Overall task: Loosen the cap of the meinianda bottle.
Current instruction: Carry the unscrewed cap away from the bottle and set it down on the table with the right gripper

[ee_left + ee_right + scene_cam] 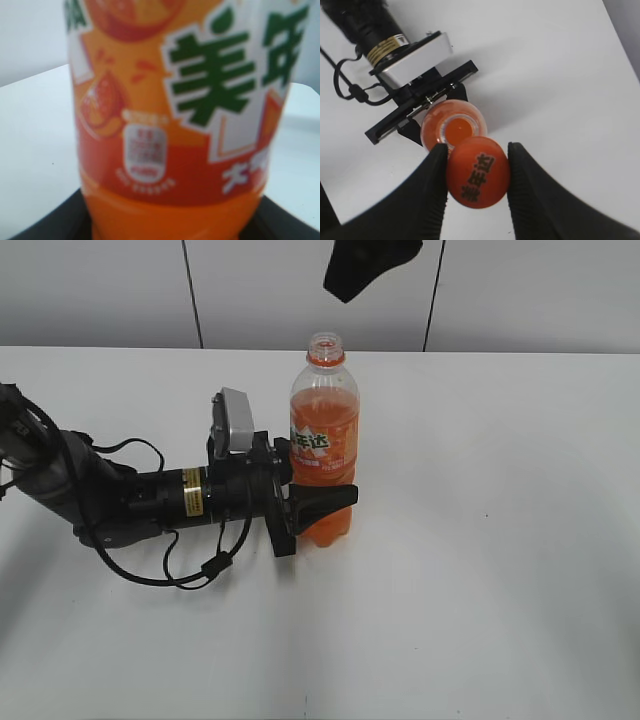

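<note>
The bottle (324,440) stands upright on the white surface (500,540), its mouth open and uncapped. The left gripper (325,508), lying low along the surface, has its fingers (325,502) pinching the lower body of the bottle below the label; the far finger is hidden behind the bottle. In the left wrist view the label fills the frame, blurred, and only dark finger edges show at the bottom corners. The right gripper (476,172) is cut off at the top edge of the exterior view, where only a dark part of it appears. Its wrist view looks down on the open mouth (458,127); its fingers (432,187) pinch the cap (478,171), held above and just beside the mouth. The cap's ribbed side is hidden; only its printed top shows.
</note>
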### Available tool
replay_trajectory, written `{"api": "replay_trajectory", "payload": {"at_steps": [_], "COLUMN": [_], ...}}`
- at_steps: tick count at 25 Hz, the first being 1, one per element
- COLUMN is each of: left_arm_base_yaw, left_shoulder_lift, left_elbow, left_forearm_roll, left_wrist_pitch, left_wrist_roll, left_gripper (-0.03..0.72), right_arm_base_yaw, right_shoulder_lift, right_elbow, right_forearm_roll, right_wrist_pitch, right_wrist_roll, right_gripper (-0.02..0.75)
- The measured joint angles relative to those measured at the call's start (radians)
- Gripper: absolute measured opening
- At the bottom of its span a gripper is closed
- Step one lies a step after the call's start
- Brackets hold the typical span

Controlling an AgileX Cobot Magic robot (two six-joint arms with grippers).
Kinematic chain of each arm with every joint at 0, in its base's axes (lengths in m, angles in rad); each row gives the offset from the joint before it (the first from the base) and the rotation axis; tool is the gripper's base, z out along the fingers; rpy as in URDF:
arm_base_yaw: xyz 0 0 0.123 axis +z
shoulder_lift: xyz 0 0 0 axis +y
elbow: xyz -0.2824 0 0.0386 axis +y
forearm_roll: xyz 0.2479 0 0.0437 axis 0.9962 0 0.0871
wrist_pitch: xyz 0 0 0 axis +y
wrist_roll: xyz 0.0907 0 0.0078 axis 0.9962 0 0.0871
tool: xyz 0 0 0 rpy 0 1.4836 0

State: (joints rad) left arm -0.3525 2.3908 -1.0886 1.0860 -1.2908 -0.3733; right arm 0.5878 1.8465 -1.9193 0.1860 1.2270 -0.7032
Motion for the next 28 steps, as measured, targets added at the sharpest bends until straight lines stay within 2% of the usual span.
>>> {"api": "replay_trajectory", "payload": {"at_steps": [4,8,11,14,21,28], "left_arm_base_yaw": [0.000,0.000,0.000,0.000,0.000,0.000], "left_shoulder_lift": [0.000,0.000,0.000,0.000,0.000,0.000], "left_elbow": [0.000,0.000,0.000,0.000,0.000,0.000], "left_forearm_roll": [0.000,0.000,0.000,0.000,0.001,0.002], "left_wrist_pitch": [0.000,0.000,0.000,0.000,0.000,0.000], "left_wrist_roll": [0.000,0.000,0.000,0.000,0.000,0.000], "left_gripper": [0.389,0.389,0.389,0.389,0.389,0.389], "right_arm_base_yaw": [-0.085,-0.181,-0.242,-0.296,-0.374,-0.395], "right_shoulder_lift": [0.000,0.000,0.000,0.000,0.018,0.191], "right_elbow": [0.008,0.057,0.136,0.252,0.547,0.592], "right_forearm_roll": [-0.002,-0.005,-0.011,-0.011,-0.015,-0.078], "right_wrist_pitch": [0.000,-0.001,-0.009,-0.078,-0.385,-0.463], "right_wrist_roll": [0.281,0.415,0.453,0.472,0.503,0.545], "right_gripper": [0.272,0.272,0.272,0.272,0.272,0.272]}}
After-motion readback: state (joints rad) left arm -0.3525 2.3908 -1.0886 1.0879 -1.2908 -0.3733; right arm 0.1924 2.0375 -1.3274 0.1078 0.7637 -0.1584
